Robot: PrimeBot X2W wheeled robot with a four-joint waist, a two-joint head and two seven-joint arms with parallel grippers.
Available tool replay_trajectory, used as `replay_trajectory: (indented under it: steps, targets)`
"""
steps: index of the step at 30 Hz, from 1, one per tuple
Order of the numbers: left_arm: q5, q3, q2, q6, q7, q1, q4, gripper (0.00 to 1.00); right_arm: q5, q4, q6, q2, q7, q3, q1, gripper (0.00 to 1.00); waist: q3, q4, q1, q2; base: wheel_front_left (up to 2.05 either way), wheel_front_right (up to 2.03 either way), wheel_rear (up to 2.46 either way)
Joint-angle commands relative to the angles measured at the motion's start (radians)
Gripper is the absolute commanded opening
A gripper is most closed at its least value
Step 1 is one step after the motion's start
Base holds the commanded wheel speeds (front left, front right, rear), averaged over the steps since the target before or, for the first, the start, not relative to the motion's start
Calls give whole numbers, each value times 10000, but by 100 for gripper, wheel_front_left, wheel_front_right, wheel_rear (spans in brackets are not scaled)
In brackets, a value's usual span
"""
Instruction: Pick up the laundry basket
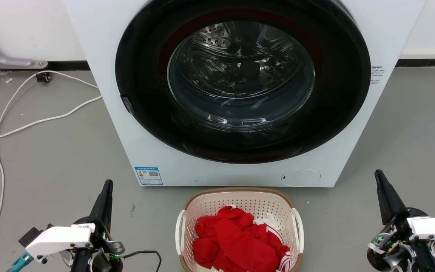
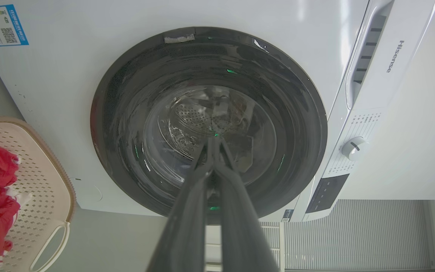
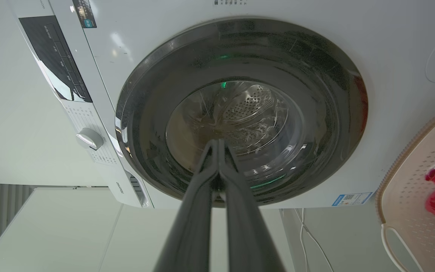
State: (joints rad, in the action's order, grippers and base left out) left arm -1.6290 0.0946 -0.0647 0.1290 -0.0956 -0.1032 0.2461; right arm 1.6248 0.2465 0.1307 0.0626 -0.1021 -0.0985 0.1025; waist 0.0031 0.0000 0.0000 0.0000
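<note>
A cream laundry basket (image 1: 217,206) with perforated walls and a brown woven-look rim stands on the grey floor (image 1: 51,158), just in front of a white front-loading washing machine (image 1: 127,132) and centred below its round glass door (image 1: 240,75). The basket's near end is cut off by the bottom edge of the head view. Its two white handles (image 1: 180,230) show on either side. Inside lies a heap of red clothing (image 1: 236,238) with white stripes. What kind of garment it is cannot be made out.

The left pincer (image 1: 108,185) hovers to the left of the basket and the right pincer (image 1: 378,174) to its right, both well apart from it and pointing toward the machine. Each is clenched on nothing: in both wrist views the two dark fingers meet at their tips.

The left wrist view catches a corner of the basket (image 2: 47,189) at its edge, and the right wrist view another (image 3: 421,211).

Reflections on the door glass overlie part of the drum. A white cable (image 1: 32,122) trails across the floor to the left, running out of view. The small print on the blue label (image 1: 148,175) at the machine's lower corner is too fine to read.
</note>
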Motion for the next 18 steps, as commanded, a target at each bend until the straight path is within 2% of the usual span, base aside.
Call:
replay_trajectory:
  steps: [1, 4, 5, 13, 18]
  targets:
    - [67, 14, 2, 31, -56, -83, 4, 0, -71, 15, 0, -20, -15, -21, 126, 0, 0, 0, 0, 0, 0, 0, 0]
    - [74, 20, 6, 31, -56, -84, 4, 0, -66, 16, 0, -25, -22, -26, 127, 0, 0, 0, 0, 0, 0, 0, 0]
    - [14, 13, 14, 0, -15, 0, 0, 100, -27, -1, 0, -6, -1, -12, 0, 100, 0, 0, 0, 0, 0, 0, 0]
    - [-54, -233, 55, 0, 226, 95, -32, 100, -132, -123, 0, -30, 276, 137, -231, 100, 2, 5, 0, 0, 0, 0, 0]
    - [155, -448, 60, 1, 493, 110, -241, 100, -610, -347, 0, -36, 516, 187, -366, 100, 2, 14, 0, 0, 0, 0, 0]
